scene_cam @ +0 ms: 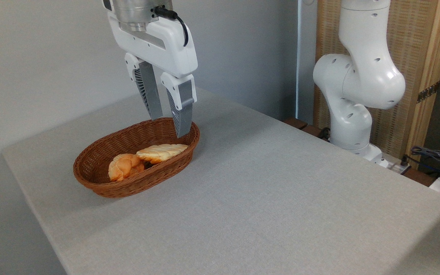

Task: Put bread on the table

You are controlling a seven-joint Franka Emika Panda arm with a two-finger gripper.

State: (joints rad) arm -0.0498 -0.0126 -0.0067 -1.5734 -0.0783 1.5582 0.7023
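Camera view: pincer [168,124] hung fully open, holding nothing, above basket [101,187] rim.
Bread [125,166]: in basket, below and left of pincer, touching loaf [162,152].
Handling: probably light, soft; grip across its lumpy middle.
Table [266,198]: bare to right of pincer.
Count: one bread, one loaf, one basket.

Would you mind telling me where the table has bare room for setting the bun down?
The table is bare right of and in front of the basket. The basket itself is crowded: bread, braided loaf, end effector above.
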